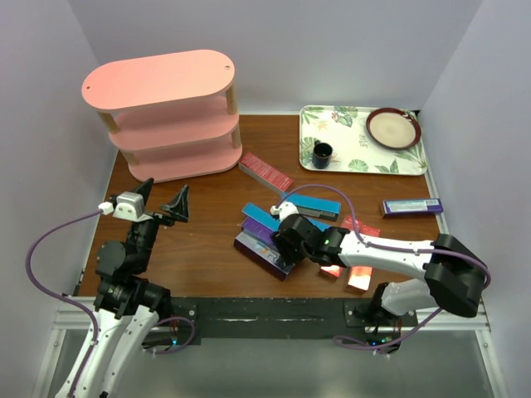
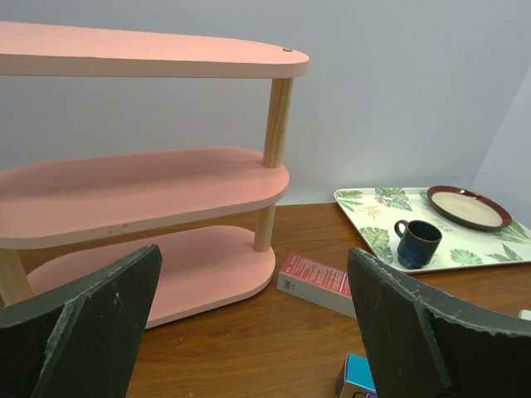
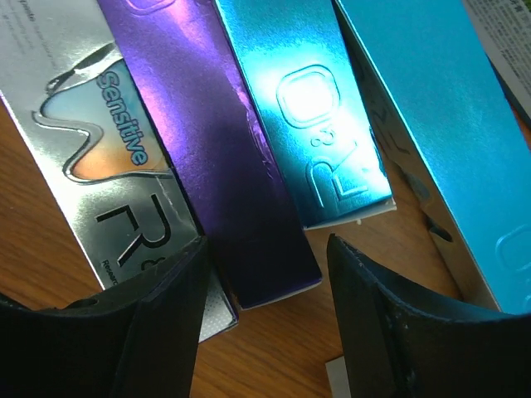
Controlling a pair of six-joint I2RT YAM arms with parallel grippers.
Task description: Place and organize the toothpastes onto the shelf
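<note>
Mid-table, in a loose heap: a glossy metallic purple toothpaste carton (image 3: 224, 141), lying flat between a silvery-white-faced carton (image 3: 83, 133) and a metallic blue carton (image 3: 319, 124). Long axis running diagonally, parallel with both neighbours, near end toward the right gripper (image 3: 267, 253). Straddled there by jaws spread wider than the carton; contact not discernible. Well apart from the pink three-tier shelf (image 1: 158, 83) at the far left. Facing that shelf, the left gripper (image 2: 253, 265), wide open, holding nothing.
</note>
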